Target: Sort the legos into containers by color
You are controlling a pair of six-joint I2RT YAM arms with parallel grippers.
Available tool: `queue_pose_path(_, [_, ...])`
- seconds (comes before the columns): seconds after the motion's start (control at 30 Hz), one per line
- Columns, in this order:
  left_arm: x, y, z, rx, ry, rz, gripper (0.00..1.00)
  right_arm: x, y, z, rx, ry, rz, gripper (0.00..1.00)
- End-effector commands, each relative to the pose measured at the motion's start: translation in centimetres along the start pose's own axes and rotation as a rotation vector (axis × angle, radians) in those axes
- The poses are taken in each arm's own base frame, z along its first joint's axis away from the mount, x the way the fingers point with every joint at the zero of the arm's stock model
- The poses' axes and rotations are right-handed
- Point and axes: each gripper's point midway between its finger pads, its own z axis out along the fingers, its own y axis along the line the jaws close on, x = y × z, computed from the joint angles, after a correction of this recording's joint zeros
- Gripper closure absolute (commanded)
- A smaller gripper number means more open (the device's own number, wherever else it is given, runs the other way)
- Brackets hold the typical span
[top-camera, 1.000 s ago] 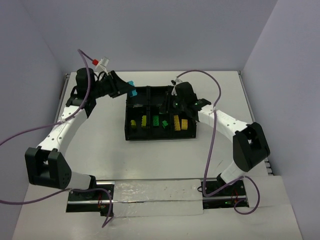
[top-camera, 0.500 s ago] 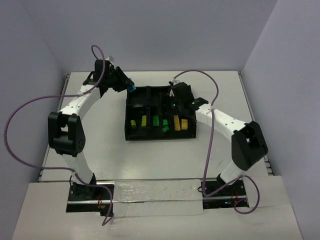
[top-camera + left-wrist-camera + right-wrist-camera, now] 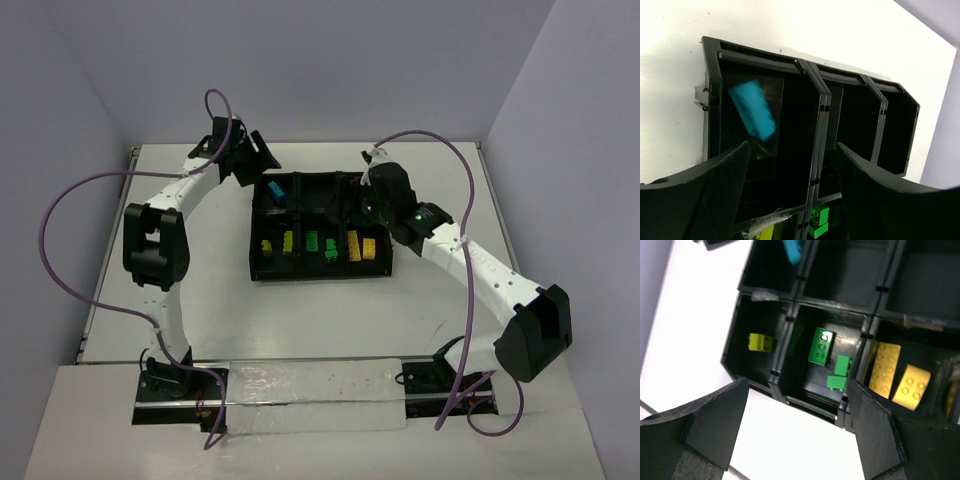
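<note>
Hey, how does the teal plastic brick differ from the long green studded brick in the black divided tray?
Colour: the teal plastic brick is blue-green, the long green studded brick plain green. Place: teal is in the far-left compartment, green in the near-middle one. Company: teal is alone there; green has two smaller green bricks beside it. Both sit loose inside the black divided tray.
</note>
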Motion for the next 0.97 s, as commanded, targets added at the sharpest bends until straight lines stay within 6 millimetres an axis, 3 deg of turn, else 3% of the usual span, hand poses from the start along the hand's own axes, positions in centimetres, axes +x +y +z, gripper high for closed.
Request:
queue_pose_path(0.0, [-1.5,-2.2,-2.3,0.016,-0.057,0.049,0.20,0.0,-1.8,-0.9,0.070,-0.019,-0.005,0.12])
queue_pose_path(0.1, [-2.1,-3.5,-5.1,0.026,-0.099,0.086,0.19,-0.7,-3.0,-1.6,0.122,-0.053,0.012,0.10])
queue_pose_path(0.13, [-1.9,-3.2,-5.0,0.012,-0.102,0.088,0.19,-0.7,-3.4,-1.6,0.143,-0.059,0.012,0.09])
queue_pose_path(0.2, [-2.2,-3.4,-7.3,0.004,-0.141,0.111,0.19,-1.6,-5.4,-2.6,0.234,-0.112,0.049,0.06])
queue_pose_path(0.27, [-3.1,-4.8,-11.4,0.057,-0.232,0.138,0.20,-2.6,-7.7,-3.9,0.331,-0.176,0.103,0.01])
queue_pose_path(0.37, [-2.0,-4.1,-13.9,0.082,-0.277,0.147,0.19,-3.5,-10.3,-6.1,0.435,-0.252,0.144,0.00])
queue_pose_path(0.43, [-1.7,-4.4,-17.5,0.120,-0.344,0.159,0.18,-3.9,-12.5,-7.7,0.532,-0.295,0.160,0.00])
queue_pose_path(0.47, [-0.8,-3.5,-17.6,0.110,-0.336,0.161,0.18,-4.0,-13.4,-8.3,0.566,-0.306,0.165,0.00])
queue_pose_path(0.6, [1.0,-1.6,-20.4,0.082,-0.360,0.166,0.18,-3.7,-15.7,-10.8,0.676,-0.345,0.165,0.00])
queue_pose_path(0.77, [2.1,1.2,-24.1,0.000,-0.434,0.147,0.18,-1.8,-18.2,-12.8,0.790,-0.346,0.152,0.00])
queue_pose_path(0.93, [1.3,0.9,-27.6,0.011,-0.523,0.166,0.18,-0.4,-18.9,-13.1,0.806,-0.326,0.169,0.00])
